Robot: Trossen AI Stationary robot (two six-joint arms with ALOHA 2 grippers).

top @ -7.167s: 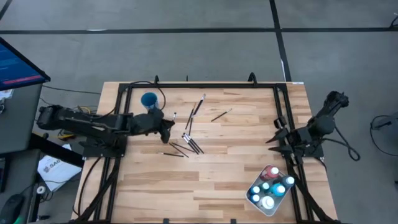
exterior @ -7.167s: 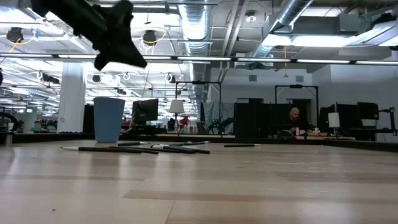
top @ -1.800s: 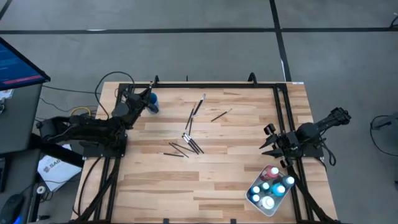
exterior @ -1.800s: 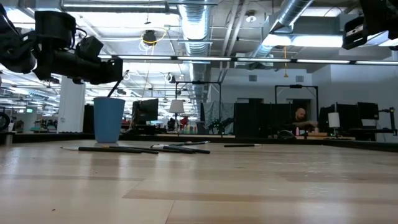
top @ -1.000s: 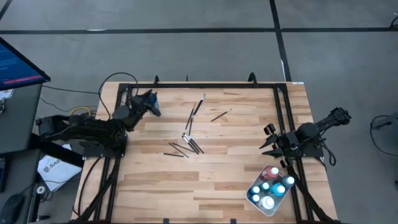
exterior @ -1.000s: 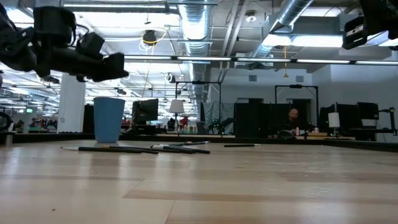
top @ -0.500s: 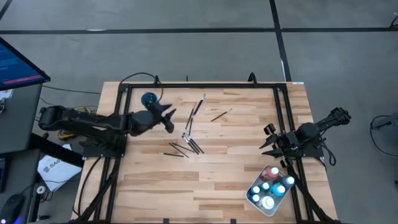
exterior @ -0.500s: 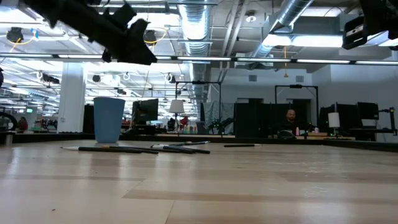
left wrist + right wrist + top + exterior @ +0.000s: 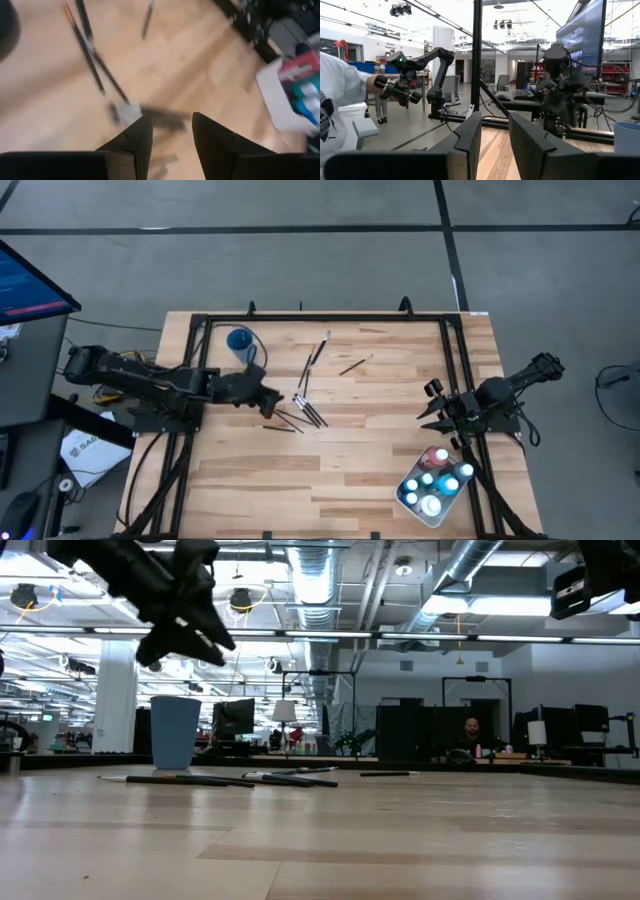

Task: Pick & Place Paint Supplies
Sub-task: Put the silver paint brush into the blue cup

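Several thin dark paintbrushes (image 9: 307, 412) lie flat on the wooden table near its middle, with more farther back (image 9: 318, 352); the low view shows them as a flat row (image 9: 230, 778). Small paint bottles (image 9: 432, 480) stand in a white tray (image 9: 408, 500) at the near right. My left gripper (image 9: 270, 396) hangs open above the table just left of the brush cluster (image 9: 90, 45), tilted downward, nothing between its fingers (image 9: 171, 125). My right gripper (image 9: 432, 406) waits open at the right edge, raised (image 9: 495, 125).
A blue round cup (image 9: 240, 340) stands upright at the far left of the table (image 9: 175, 732). Black frame rails (image 9: 320, 318) run along the table's edges. A person in a white shirt (image 9: 335, 100) shows beyond the table in the right wrist view.
My left gripper has swung away from above the blue cup toward the table's right and near side, ending over the left end of the brush cluster. It has rolled and tipped from about level to slanting downward. The brushes and my right arm have kept still.
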